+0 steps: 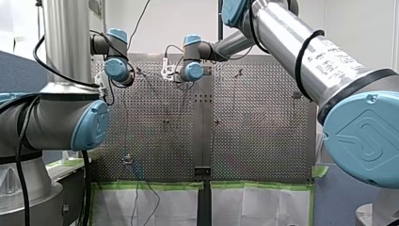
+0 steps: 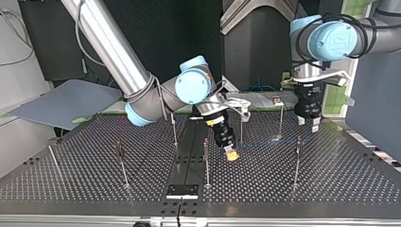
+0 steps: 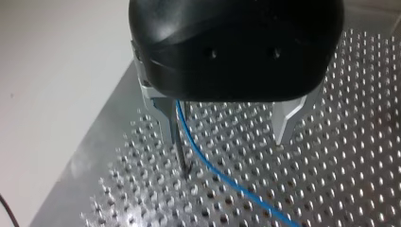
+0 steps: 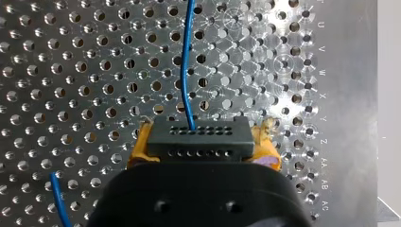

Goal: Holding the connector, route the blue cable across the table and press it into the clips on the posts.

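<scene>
While our right tool (image 4: 203, 152) clamps the black connector (image 4: 197, 137), the blue cable (image 4: 185, 66) leads from it over the tabletop (image 4: 56, 71). We find our left tool (image 3: 226, 130) spread apart; the cable runs through its gap.

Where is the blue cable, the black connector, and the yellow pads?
blue cable (image 4: 183, 71), right wrist view, middle of the stretch ahead of the connector.
connector (image 4: 198, 139), right wrist view, its holed face.
yellow pads (image 4: 137, 151), right wrist view, one pad's side.
</scene>
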Action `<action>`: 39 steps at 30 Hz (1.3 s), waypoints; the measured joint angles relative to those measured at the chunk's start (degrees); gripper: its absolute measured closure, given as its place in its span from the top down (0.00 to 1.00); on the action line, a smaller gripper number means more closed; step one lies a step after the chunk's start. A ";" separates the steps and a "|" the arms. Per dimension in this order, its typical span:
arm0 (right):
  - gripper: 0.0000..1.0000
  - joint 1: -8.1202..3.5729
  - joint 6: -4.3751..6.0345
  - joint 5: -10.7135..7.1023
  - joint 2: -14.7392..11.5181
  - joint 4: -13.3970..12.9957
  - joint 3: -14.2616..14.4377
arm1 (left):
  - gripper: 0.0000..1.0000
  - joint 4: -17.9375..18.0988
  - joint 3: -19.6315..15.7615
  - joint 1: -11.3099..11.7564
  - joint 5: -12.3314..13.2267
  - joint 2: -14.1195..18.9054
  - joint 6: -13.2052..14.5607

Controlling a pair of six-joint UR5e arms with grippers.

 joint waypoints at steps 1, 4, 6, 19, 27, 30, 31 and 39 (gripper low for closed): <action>0.00 0.00 0.00 0.00 0.00 0.03 0.00 | 1.00 -0.44 -0.03 -0.10 0.25 0.42 0.04; 0.00 -0.02 0.00 0.00 0.04 0.07 -0.01 | 1.00 -1.80 -0.05 -0.49 0.94 1.80 0.20; 0.00 -0.02 0.00 0.00 0.07 0.09 -0.01 | 1.00 -2.80 -0.05 -0.87 1.24 2.78 0.63; 0.00 -0.01 0.00 0.00 0.17 0.17 -0.02 | 1.00 -4.82 -0.06 -3.76 4.24 5.37 6.06; 0.00 -0.01 0.00 0.00 0.24 0.17 -0.02 | 1.00 -1.11 0.37 -5.74 4.21 3.96 6.91; 0.00 -0.03 0.00 0.00 0.24 0.18 -0.01 | 1.00 0.48 0.83 -6.39 3.35 2.64 7.61; 0.00 -0.04 0.00 0.00 0.24 0.19 -0.01 | 1.00 0.92 0.95 -6.59 3.15 2.25 7.75; 0.00 -0.02 0.00 0.00 0.33 0.26 -0.01 | 1.00 4.99 1.51 -7.92 1.10 0.57 7.60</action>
